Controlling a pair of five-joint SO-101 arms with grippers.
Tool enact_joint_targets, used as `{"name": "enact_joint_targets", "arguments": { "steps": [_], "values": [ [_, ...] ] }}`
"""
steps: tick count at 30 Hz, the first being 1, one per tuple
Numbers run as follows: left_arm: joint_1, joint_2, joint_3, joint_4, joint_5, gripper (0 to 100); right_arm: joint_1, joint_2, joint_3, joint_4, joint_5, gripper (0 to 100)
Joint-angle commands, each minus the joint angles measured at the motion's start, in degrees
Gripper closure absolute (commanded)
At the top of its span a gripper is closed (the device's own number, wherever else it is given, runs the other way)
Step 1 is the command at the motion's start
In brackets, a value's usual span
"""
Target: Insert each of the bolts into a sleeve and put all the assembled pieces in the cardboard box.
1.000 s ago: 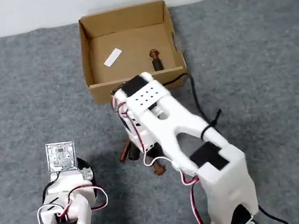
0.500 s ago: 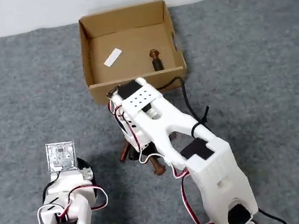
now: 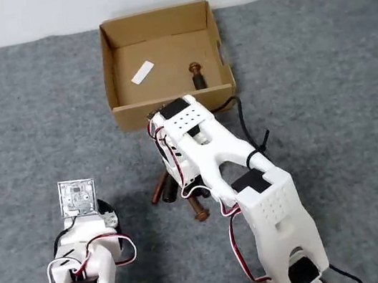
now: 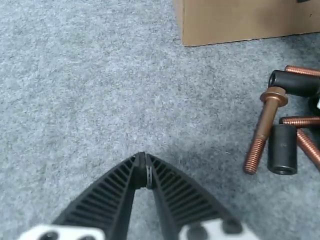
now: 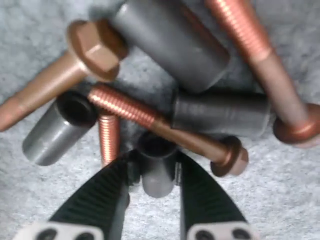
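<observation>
By cardboard box (image 3: 169,107), right claw (image 5: 155,172) rightward.

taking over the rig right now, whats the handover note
Left gripper: shut, empty, over bare carpet, off to the side of the pile.
Right gripper: down in the pile, fingers closed on a dark sleeve.
Cardboard box: holds one assembled piece and a white slip.
Pile in front of the box: several loose copper bolts and loose sleeves, lying across one another.
Done: one piece boxed.
Left: put each loose bolt in a sleeve, then box them all.
</observation>
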Motion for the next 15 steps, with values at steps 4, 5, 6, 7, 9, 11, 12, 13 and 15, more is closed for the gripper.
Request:
{"name": "enact_joint_targets", "arguments": {
  "steps": [4,5,6,7,9,11,12,13,15],
  "values": [
    [-0.44,-0.62,-0.31,0.18,0.97,100,1.27,-11.65,-1.85,5.41,2.90,99.0],
    [-0.44,-0.62,-0.31,0.18,0.97,100,1.45,-13.93,-1.85,6.37,3.60,99.0],
    [-0.35,-0.62,-0.31,0.26,0.97,100,1.63,-16.13,-1.85,7.25,4.13,99.0],
    [-0.35,-0.62,-0.31,0.26,0.97,100,1.71,-18.51,-1.85,8.22,4.48,99.0],
    [-0.35,-0.62,-0.31,0.35,0.97,100,1.71,-22.99,-1.85,10.33,4.48,99.0],
    [-0.35,-0.62,-0.31,0.18,0.88,99,1.71,-27.56,-1.32,11.03,4.48,99.0],
    [-0.35,-0.62,-0.40,0.18,0.70,99,1.80,-30.11,-0.79,11.03,4.48,99.0],
    [-0.35,-0.62,-0.40,0.09,0.62,99,2.07,-32.66,0.26,11.03,4.48,99.0],
    [-0.44,-0.62,-0.66,0.09,0.53,99,2.68,-37.76,3.16,10.95,4.31,99.0]
  ]
}}
